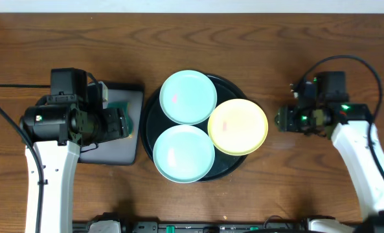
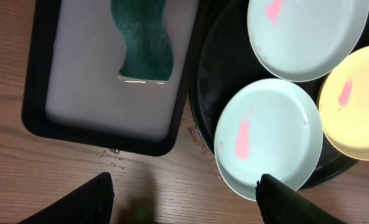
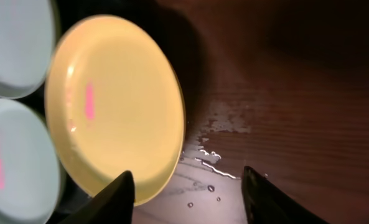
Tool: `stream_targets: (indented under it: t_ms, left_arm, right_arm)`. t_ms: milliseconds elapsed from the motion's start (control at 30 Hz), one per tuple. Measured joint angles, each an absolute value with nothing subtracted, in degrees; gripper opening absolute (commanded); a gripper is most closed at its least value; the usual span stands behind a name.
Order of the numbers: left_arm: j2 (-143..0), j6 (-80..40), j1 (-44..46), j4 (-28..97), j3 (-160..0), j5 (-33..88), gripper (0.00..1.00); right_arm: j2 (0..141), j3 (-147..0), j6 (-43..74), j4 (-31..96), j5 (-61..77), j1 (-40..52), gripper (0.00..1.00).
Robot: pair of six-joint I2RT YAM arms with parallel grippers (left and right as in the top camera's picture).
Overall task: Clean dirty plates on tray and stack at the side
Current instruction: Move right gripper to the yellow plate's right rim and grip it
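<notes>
Overhead: tray [image 1: 148, 116] mostly under plates [image 1: 188, 97]

Pale yellow round plastic plate [image 3: 112, 106] just ahead of my right gripper [image 3: 187, 176].

I see one pink smear left of the plate's middle. Two pale mint-green round plastic plates [image 3: 16, 43] [image 3: 19, 168] sit at the left edge, the lower one smeared pink too, with the glossy black tray [image 3: 72, 198] dark beneath them. Water droplets glint on the brown wooden table [image 3: 284, 112] beside the yellow rim. My two dark fingers [image 3: 119, 196] stand apart, gripping nothing.
</notes>
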State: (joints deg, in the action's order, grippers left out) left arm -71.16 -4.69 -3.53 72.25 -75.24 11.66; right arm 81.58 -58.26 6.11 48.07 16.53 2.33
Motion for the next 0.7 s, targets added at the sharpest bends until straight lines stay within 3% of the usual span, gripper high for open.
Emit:
stream_targets:
  t_ms: [67,167,233,433,533,700]
  left_arm:
    - [-71.2,-4.7,-3.5,72.2,-75.2,11.7,0.73]
    - [-71.2,-4.7,-3.5,72.1,-75.2,11.7,0.73]
    - [-71.2,-4.7,-3.5,72.0,-75.2,11.7,0.73]
    - [-71.2,-4.7,-3.5,71.7,-75.2,11.7,0.73]
    - [-71.2,-4.7,-3.5,70.8,-75.0,11.7,0.73]
    - [-71.2,-4.7,-3.5,69.4,-73.5,11.7,0.73]
  right_arm:
    - [83.5,-57.5,6.2,46.3,16.4,3.8,0.48]
    - [86.1,-57.1,6.3,44.1,16.1,6.5,0.34]
    - [87.4,-57.1,6.5,43.3,14.7,8.1,0.31]
    - [90.3,-57.1,7.7,42.1,7.0,11.6,0.26]
    - [91.8,-57.1,8.4,41.4,4.9,11.8,0.17]
    - [93.3,-57.0,9.0,41.0,3.6,11.8,0.17]
